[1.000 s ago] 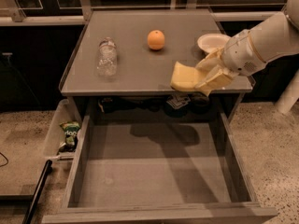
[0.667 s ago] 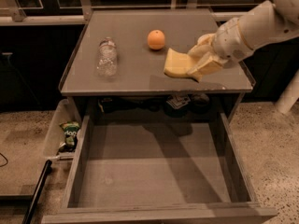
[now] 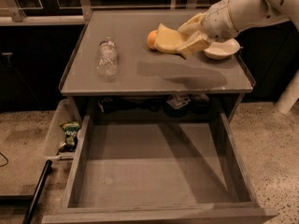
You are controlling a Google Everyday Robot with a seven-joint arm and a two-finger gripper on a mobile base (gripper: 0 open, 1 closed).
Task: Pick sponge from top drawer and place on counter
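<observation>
Sponge [image 3: 166, 39] was seen held above the counter [image 3: 140, 80], a pale yellow, soft slab tilted with its left end high. It was clamped at its right end between the cream fingers [image 3: 192, 27] of the gripper [image 3: 183, 42], which were closed onto it. A soft shadow of sponge and arm was cast on the bare surface below, so the slab was judged to be clear of the counter. Its left end overlapped an orange [image 3: 151, 38], round and smooth; whether the two touched could not be told.

The gripper was placed over the right rear part of the matte grey top, just beside a shallow white bowl [image 3: 223, 49]. A clear plastic bottle [image 3: 106, 57] was noted lying on its side at the left, well apart from the sponge.

The drawer [image 3: 154, 176] was recorded pulled fully out below, a wide grey wooden box with low sides and a flat bottom. A clear bin [image 3: 55, 136] with a green bag [image 3: 70, 134] was seen on the floor to its left.
</observation>
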